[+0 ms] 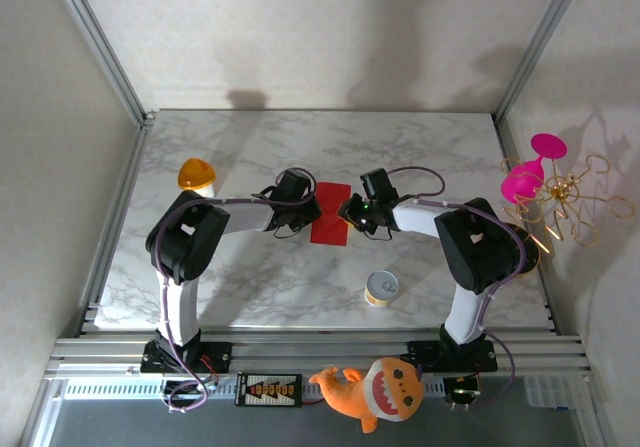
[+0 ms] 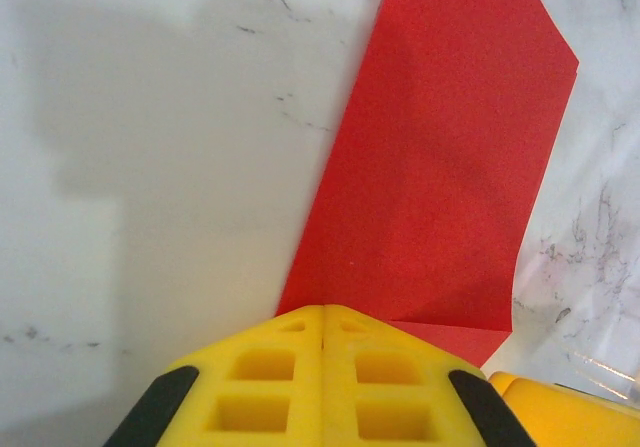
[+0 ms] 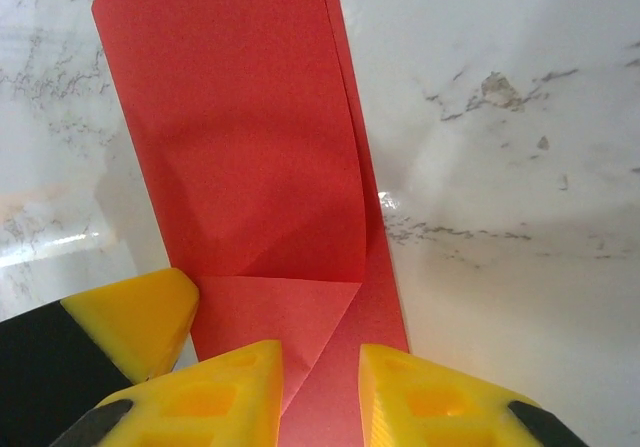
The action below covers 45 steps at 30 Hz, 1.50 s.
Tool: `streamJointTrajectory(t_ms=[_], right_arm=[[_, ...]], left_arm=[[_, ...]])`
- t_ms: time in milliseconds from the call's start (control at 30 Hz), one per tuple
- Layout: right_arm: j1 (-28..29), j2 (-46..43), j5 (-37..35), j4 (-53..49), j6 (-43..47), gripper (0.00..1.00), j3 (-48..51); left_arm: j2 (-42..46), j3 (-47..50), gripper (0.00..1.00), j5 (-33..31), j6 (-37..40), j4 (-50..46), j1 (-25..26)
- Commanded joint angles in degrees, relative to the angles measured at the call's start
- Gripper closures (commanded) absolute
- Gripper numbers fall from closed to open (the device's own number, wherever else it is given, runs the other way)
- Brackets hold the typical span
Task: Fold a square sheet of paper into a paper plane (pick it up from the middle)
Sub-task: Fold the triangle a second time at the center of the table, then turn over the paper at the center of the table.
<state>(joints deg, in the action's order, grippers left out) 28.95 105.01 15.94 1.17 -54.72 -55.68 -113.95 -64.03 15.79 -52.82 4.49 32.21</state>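
Observation:
The square sheet of paper (image 1: 331, 225) is red and lies on the marble table (image 1: 250, 277), folded into a narrow strip. One corner is turned in as a triangular flap (image 3: 270, 317). My left gripper (image 1: 310, 212) is shut, and its joined tips (image 2: 323, 309) rest on the paper (image 2: 440, 167) at its left edge. My right gripper (image 1: 350, 212) is open at the strip's right side. In the right wrist view its fingers (image 3: 320, 357) straddle the flap's edge, with the paper (image 3: 240, 147) showing in the gap. The left gripper's yellow finger (image 3: 130, 317) sits just beside them.
A small yellow tin (image 1: 381, 289) stands on the table in front of the right arm. An orange dome (image 1: 197, 174) sits at the left. A pink goblet (image 1: 530, 172) and a gold wire stand (image 1: 570, 202) are at the right edge. An orange shark plush (image 1: 385, 389) lies on the front rail.

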Motion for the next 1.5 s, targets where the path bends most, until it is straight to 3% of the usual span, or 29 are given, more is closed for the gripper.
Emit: streamJointTrajectory(t_ms=[0, 1467], right_arm=[[-0.1, 1.4, 1.1, 1.2, 0.0, 0.74, -0.9], [-0.3, 4.2, 7.3, 11.1, -3.3, 0.8, 1.5]], left_arm=[[-1.7, 1.3, 1.0, -0.5, -0.9, -2.6, 0.3], [-0.6, 2.4, 1.0, 0.3, -2.9, -0.9, 0.3]])
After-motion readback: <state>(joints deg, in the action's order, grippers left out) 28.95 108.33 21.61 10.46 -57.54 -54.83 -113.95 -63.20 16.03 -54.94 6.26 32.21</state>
